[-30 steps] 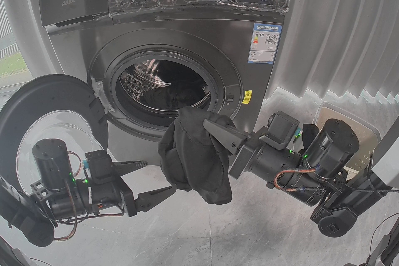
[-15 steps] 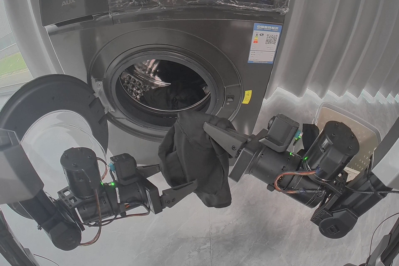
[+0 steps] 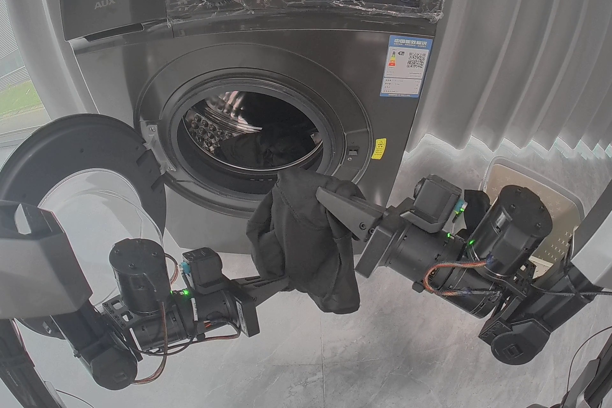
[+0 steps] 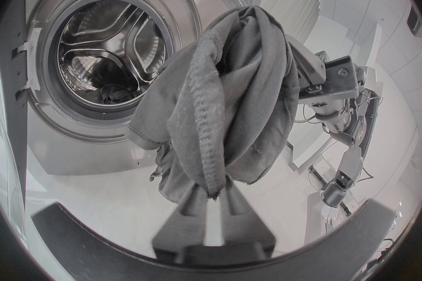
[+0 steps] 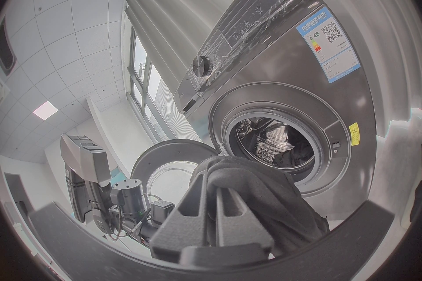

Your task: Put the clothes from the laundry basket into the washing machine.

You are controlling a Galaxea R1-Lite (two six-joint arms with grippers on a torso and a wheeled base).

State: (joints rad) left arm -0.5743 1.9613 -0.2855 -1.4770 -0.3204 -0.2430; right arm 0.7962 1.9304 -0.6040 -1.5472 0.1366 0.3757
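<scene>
garment (image 3: pixel 299 237) pinched by right gripper (image 3: pixel 322 194) and, per left wrist view, left gripper (image 4: pixel 214 192).

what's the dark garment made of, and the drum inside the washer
The dark garment looks like soft knit fabric, likely cotton, matte: it drapes in folds with a stitched hem. The drum is probably shiny stainless steel: reflective, perforated, ribbed.

One washing machine (image 3: pixel 255 46); one laundry basket (image 3: pixel 564 208); three garments: hanging garment (image 3: pixel 299 237), drum garment (image 3: pixel 268 148), basket garment.
</scene>
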